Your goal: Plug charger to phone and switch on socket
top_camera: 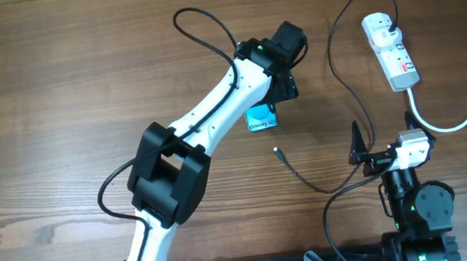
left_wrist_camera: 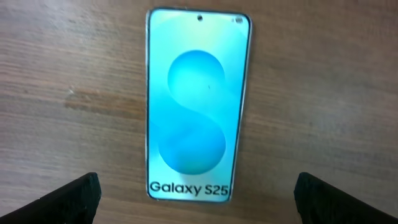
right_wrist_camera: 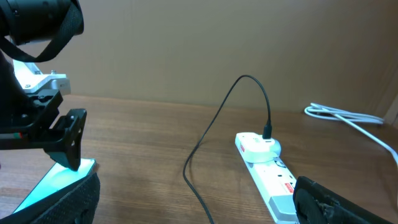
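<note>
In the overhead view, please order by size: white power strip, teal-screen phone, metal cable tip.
1. White power strip
2. Teal-screen phone, mostly hidden by the left arm
3. Metal tip of the thin black cable

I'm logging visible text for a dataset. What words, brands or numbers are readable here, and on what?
"Galaxy S25": on the phone screen, along its near end in the left wrist view.
Red markings on the socket: too small to read in any view.
No other text shows.
</note>
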`<state>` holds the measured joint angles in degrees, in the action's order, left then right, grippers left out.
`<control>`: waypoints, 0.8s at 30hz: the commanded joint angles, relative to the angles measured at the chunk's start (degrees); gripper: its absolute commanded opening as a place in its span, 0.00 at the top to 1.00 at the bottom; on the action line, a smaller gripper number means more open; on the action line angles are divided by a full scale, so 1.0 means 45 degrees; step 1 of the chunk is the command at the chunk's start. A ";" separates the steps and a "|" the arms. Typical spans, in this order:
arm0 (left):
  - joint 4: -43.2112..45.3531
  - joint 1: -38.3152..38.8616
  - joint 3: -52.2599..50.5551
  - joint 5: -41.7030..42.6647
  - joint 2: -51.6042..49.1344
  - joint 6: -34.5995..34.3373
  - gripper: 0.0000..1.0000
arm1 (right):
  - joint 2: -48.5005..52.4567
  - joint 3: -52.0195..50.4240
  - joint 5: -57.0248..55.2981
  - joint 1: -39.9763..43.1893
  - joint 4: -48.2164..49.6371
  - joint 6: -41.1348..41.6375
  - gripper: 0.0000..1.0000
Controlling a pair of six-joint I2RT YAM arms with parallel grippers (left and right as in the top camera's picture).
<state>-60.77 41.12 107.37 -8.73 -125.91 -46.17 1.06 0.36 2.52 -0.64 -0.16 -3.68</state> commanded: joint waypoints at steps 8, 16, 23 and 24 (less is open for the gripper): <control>0.0253 -0.0121 0.0107 -0.0393 -0.1059 0.0083 0.00 | -0.0019 -0.0010 0.0019 0.0068 0.0039 0.0160 0.00; 0.0884 -0.0185 0.0107 0.0257 -0.1175 0.0612 0.00 | -0.0019 -0.0010 0.0019 0.0068 0.0039 0.0160 0.00; 0.0850 -0.0398 0.0107 0.0369 -0.1219 0.0792 0.00 | -0.0019 -0.0010 0.0019 0.0068 0.0039 0.0160 0.00; 0.0831 -0.0403 0.0107 0.0369 -0.1268 0.0840 0.00 | -0.0019 -0.0010 0.0019 0.0068 0.0039 0.0160 0.00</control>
<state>-56.93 39.94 107.37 -7.42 -130.74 -44.29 1.06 0.36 2.52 -0.64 -0.16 -3.68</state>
